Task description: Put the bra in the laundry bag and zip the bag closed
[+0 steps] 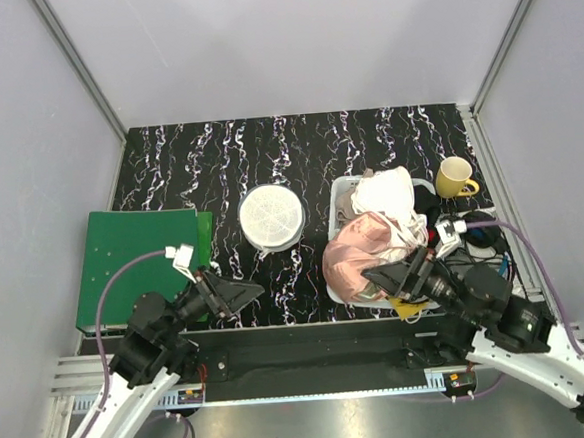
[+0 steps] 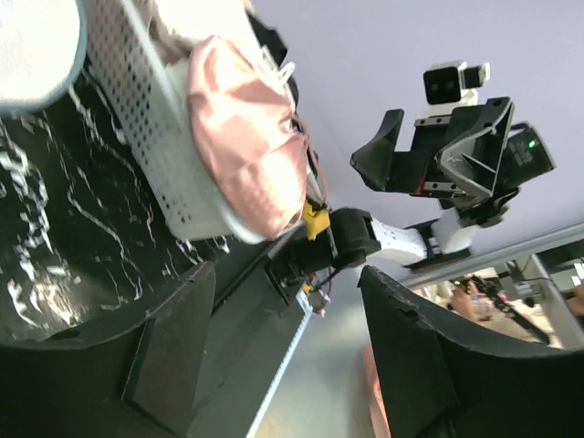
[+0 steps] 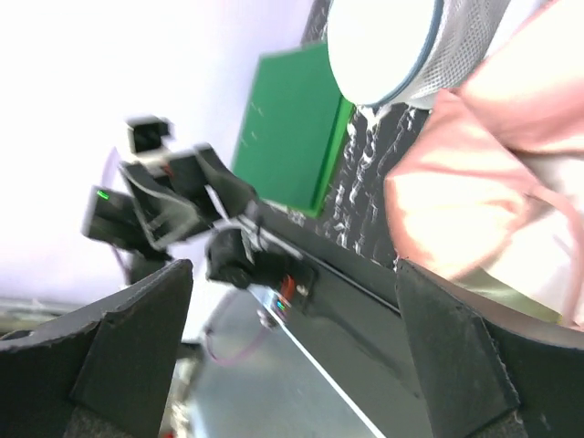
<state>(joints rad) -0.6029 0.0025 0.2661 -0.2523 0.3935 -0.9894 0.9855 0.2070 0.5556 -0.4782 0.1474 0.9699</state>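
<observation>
The laundry bag (image 1: pixel 271 217) is a round white mesh drum standing upright on the black marbled table; its rim also shows in the wrist views (image 2: pixel 36 46) (image 3: pixel 383 46). The bra is the shiny pink garment in the white basket. My left gripper (image 1: pixel 249 294) (image 2: pixel 287 365) hovers near the table's front edge, below and left of the bag, open with nothing between its fingers. My right gripper (image 1: pixel 379 278) (image 3: pixel 292 356) is open wide and empty too, right beside the shiny pink garment (image 1: pixel 360 254).
A white perforated basket (image 1: pixel 342 190) (image 2: pixel 155 137) at the right holds the pink garment (image 2: pixel 246 137) (image 3: pixel 474 182) and a white cloth (image 1: pixel 386 197). A yellow mug (image 1: pixel 455 178) stands to the right of its back end. A green board (image 1: pixel 140 265) (image 3: pixel 292 128) lies at the left.
</observation>
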